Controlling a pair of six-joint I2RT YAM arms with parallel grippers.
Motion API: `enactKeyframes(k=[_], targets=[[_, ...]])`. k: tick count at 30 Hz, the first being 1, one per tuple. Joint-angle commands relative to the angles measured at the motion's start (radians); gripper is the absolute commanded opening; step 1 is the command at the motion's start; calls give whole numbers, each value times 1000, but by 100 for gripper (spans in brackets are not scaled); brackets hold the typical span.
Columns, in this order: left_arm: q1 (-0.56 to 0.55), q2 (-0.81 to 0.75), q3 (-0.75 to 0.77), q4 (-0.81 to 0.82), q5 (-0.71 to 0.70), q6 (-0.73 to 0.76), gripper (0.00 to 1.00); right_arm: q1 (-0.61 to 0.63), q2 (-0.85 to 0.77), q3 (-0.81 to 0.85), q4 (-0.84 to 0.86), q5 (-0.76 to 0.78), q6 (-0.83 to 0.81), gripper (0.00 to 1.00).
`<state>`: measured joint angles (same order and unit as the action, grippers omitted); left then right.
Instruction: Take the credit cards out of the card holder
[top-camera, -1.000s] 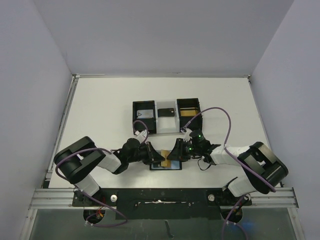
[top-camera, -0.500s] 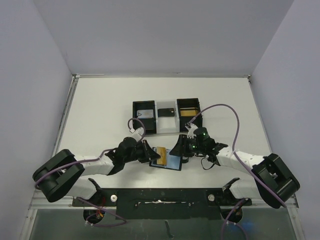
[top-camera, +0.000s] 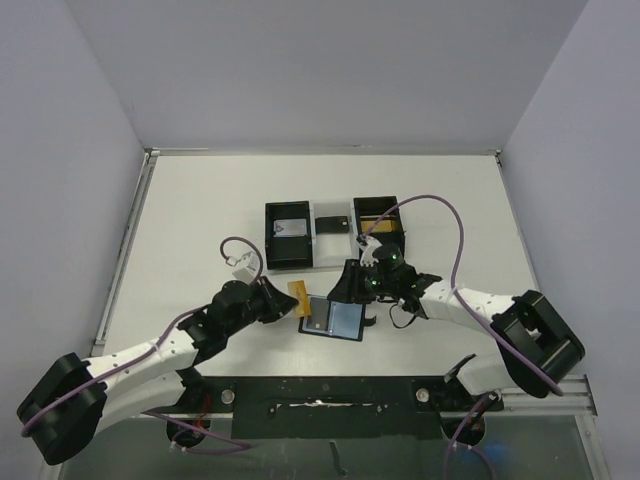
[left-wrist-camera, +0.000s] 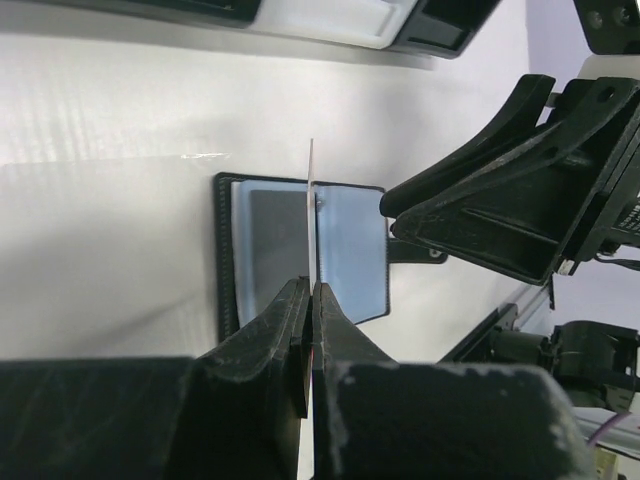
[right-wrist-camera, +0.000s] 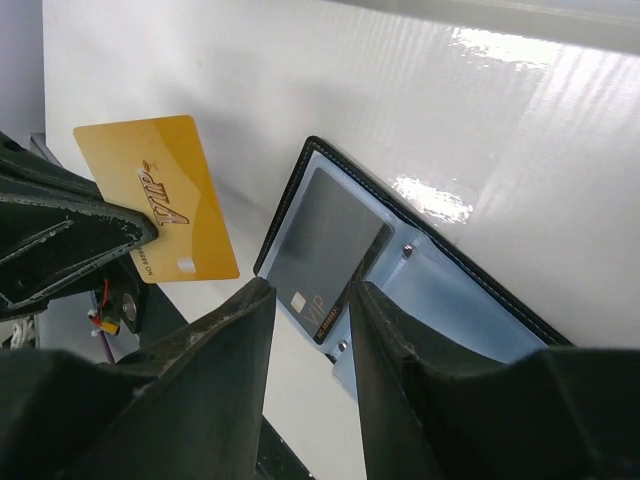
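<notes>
Left wrist view is showing the left gripper (left-wrist-camera: 312, 288) clamping a thin gold-tan credit card (right-wrist-camera: 160, 195) above the open black bifold card holder (left-wrist-camera: 352, 250), which is lying on the white table (left-wrist-camera: 110, 120). The right gripper (right-wrist-camera: 312, 295) is hovering over the holder with its fingers apart, and a pale grey card (right-wrist-camera: 325, 250) is sitting in a pocket.

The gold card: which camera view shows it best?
The right wrist view. There the gold card shows its printed face, pinched at one edge by the left gripper. The left wrist view shows it only edge-on, as a thin line between the fingers. The top external view shows a small tan patch.
</notes>
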<state>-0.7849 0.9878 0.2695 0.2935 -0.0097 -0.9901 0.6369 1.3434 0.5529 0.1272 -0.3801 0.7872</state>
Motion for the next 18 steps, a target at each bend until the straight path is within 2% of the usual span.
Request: enactKeyframes(k=[1, 7, 13, 15, 18], targets=[[14, -83, -31, -62, -71, -3, 0, 52, 82, 85, 31, 5, -18, 37], [22, -133, -46, -97, -72, -7, 0, 98, 185, 138, -105, 117, -60, 37], [27, -118, -46, -61, -50, 2, 0, 99, 153, 203, -274, 250, -181, 40], [27, -105, -40, -44, -38, 14, 0, 94, 97, 210, -266, 241, -196, 43], [27, -87, -31, -2, -8, 32, 0, 69, -4, 186, -221, 223, -192, 55]])
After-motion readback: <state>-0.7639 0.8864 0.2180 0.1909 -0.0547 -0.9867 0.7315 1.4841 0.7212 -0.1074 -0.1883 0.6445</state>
